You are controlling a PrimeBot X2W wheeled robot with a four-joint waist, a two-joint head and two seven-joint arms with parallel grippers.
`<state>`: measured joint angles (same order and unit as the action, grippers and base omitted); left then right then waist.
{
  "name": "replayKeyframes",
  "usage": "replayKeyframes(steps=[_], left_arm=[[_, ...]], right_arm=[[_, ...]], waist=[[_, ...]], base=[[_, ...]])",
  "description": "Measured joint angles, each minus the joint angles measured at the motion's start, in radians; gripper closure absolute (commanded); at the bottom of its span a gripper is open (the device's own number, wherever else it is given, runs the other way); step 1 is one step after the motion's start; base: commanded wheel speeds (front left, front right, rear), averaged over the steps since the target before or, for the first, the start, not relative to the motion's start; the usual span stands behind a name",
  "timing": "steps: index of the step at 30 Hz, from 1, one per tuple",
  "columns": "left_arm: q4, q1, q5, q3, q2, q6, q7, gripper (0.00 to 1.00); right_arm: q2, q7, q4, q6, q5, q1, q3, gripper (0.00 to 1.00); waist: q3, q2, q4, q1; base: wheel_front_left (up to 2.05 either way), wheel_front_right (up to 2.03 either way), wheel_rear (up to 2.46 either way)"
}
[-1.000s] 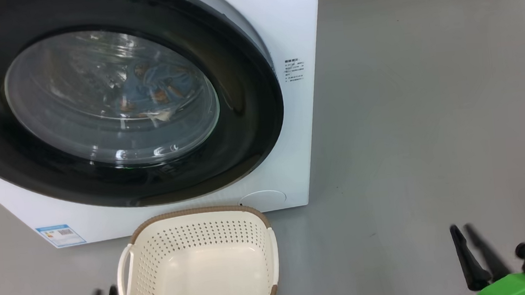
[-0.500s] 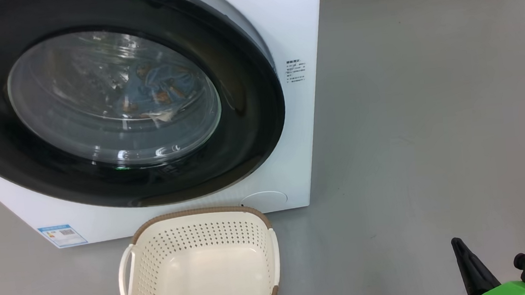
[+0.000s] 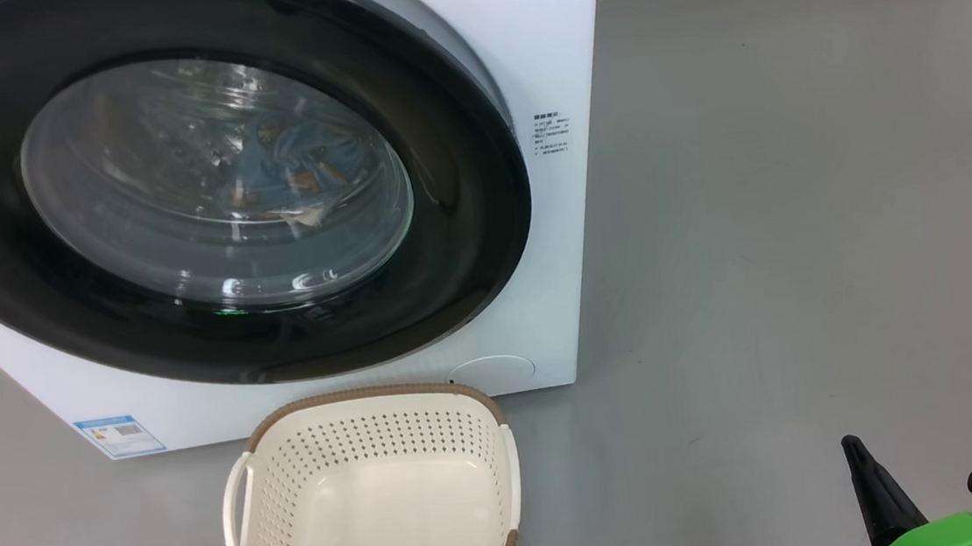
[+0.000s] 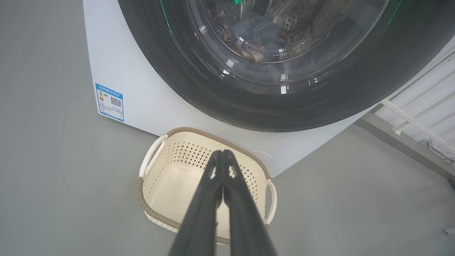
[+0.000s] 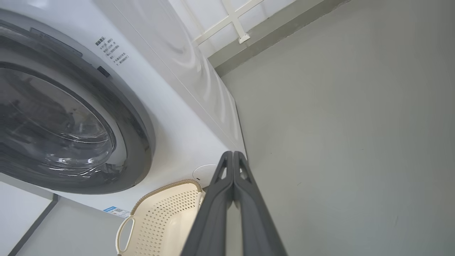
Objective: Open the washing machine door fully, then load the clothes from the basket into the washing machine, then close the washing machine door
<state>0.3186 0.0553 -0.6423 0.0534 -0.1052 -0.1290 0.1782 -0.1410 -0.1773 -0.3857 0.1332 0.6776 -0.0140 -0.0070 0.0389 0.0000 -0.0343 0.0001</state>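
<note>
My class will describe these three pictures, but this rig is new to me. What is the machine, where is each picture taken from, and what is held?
A two-armed wheeled robot took them: one camera on its head, one on each wrist looking along that arm's dark fingers. On the grey floor stands a washing machine, round door shut, blue clothes inside. An empty basket sits in front. The left gripper and right gripper are shut, holding nothing.

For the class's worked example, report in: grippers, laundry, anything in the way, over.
Left gripper shut, empty; right gripper shut, empty. Door closed, clothes inside behind the glass. Basket empty, on floor just below door.
</note>
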Motion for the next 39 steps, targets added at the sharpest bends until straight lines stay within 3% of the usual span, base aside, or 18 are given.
replayKeyframes(steps=[39], left_arm=[[-0.017, -0.04, -0.375, -0.051, 0.026, 0.0, -0.11, 1.0]], right_arm=[[0.04, 0.11, 0.043, 0.0, 0.353, -0.009, -0.047, 1.0]], waist=[[-0.014, 0.0, 0.013, 0.0]], base=[[0.0, 0.0, 0.0]])
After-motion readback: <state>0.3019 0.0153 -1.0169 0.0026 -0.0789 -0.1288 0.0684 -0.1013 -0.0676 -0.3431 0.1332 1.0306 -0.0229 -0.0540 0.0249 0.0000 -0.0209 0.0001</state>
